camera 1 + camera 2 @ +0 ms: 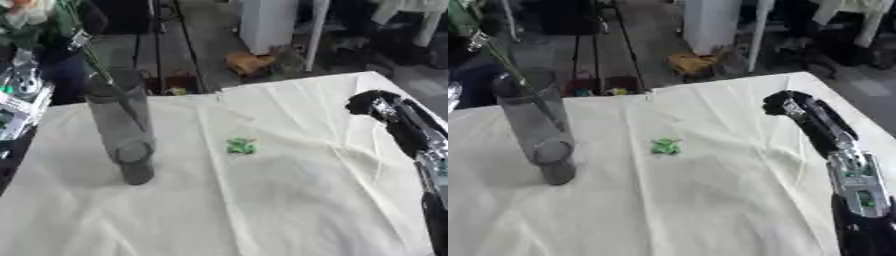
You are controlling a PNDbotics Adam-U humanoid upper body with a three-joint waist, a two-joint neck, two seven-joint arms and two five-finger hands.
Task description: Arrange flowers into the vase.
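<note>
Left eye view: the vase [122, 127], a tall clear cylinder, stands upright on the white cloth [289, 210] at the table's left, with a flower [26, 17] leaning in it, the green stem [103, 75] running down through the mouth and the pale bloom out past the rim at upper left. The left hand [74, 37] shows dark at the upper stem, seemingly pinching it to steer the stem down the glass (exact finger shape hard to read). A small green scrap [241, 145], likely a leaf, lies on the cloth well apart from the vase. Right eye view: the right hand [785, 106] hangs over the cloth's right side, fingers curled in on nothing, parked clear of the work. Vase [535, 132] and stem [509, 65] read the same; only a sliver of the left hand [474, 40] shows here.
</note>
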